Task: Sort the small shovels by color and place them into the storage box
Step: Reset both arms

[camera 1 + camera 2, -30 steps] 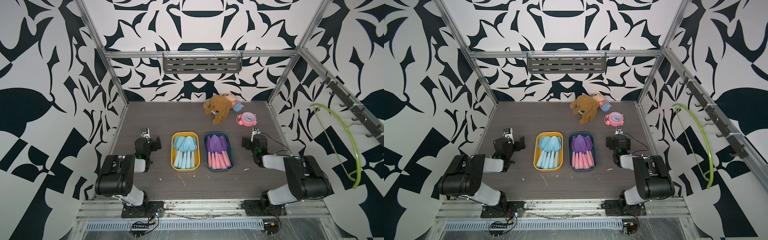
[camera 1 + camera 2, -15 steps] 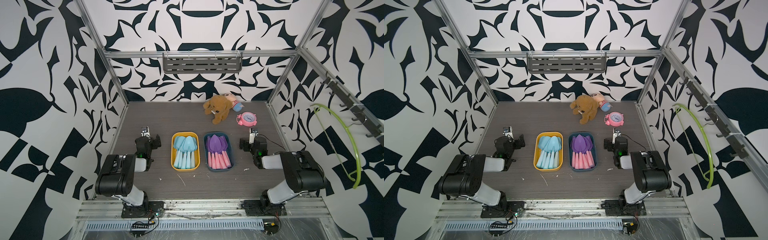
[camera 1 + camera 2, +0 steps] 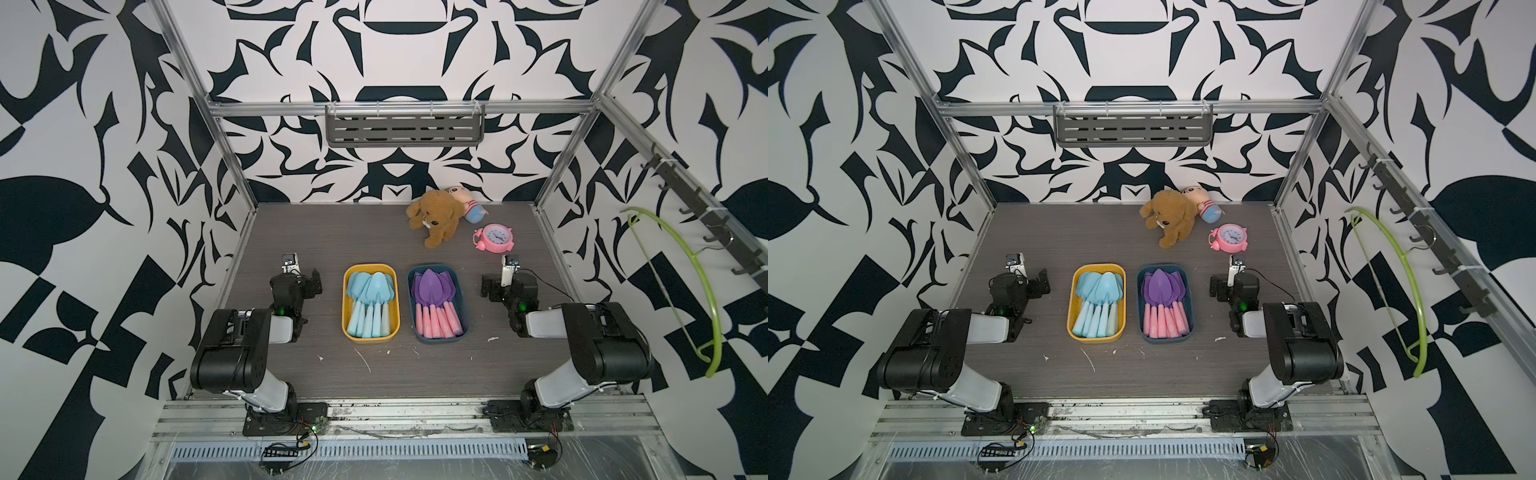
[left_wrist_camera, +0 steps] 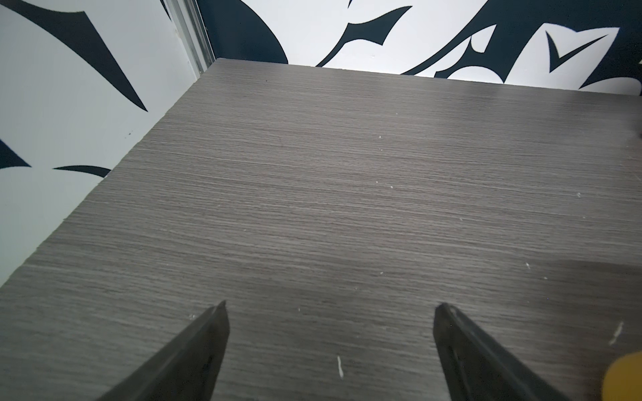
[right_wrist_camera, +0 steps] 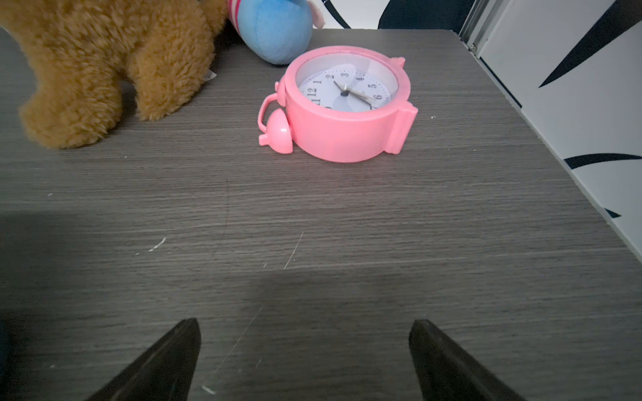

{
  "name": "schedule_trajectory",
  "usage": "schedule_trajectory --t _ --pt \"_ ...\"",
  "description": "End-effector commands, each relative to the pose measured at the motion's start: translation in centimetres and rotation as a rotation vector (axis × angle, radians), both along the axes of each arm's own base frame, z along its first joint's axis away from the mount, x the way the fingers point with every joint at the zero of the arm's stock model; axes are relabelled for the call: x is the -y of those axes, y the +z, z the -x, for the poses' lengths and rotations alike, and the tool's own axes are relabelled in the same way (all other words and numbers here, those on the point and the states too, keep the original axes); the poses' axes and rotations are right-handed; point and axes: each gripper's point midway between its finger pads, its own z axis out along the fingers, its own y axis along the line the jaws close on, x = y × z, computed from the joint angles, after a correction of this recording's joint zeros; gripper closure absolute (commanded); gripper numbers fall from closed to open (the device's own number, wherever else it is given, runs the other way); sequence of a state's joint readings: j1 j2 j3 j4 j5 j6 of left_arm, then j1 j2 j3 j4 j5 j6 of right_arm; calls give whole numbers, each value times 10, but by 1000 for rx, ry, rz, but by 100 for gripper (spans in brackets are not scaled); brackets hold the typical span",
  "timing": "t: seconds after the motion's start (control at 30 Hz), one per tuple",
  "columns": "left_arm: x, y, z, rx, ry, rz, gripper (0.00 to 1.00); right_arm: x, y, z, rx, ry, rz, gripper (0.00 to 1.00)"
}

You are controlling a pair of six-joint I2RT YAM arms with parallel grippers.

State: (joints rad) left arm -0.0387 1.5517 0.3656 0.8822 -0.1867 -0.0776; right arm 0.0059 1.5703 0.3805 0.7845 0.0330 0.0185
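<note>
sorted mid-frame: blue shovels (image 3: pixel 372 291) in yellow box (image 3: pixel 370 338), purple shovels (image 3: pixel 430 286) in dark box (image 3: pixel 440 338).
left fingers (image 4: pixel 194 354) and right fingers (image 5: pixel 166 361) gape wide, empty; park them clear of both boxes.

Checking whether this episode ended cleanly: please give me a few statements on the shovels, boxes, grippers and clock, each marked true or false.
1. The blue shovels lie in the yellow box. True.
2. The purple shovels share the yellow box with the blue ones. False: they lie in the dark blue box.
3. The left gripper and the right gripper are open and empty. True.
4. The pink clock stands upright. False: it lies on its back, face up.
</note>
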Motion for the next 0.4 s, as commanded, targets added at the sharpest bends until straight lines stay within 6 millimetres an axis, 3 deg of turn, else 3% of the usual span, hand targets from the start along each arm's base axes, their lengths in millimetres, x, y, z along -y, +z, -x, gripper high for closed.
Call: schedule_trajectory --t 0.0,0.37 --pt "-1 8 -3 27 3 -2 1 0 17 -6 64 0 -9 0" --pt "-3 8 -3 27 -12 23 1 0 19 -7 71 -1 -9 0"
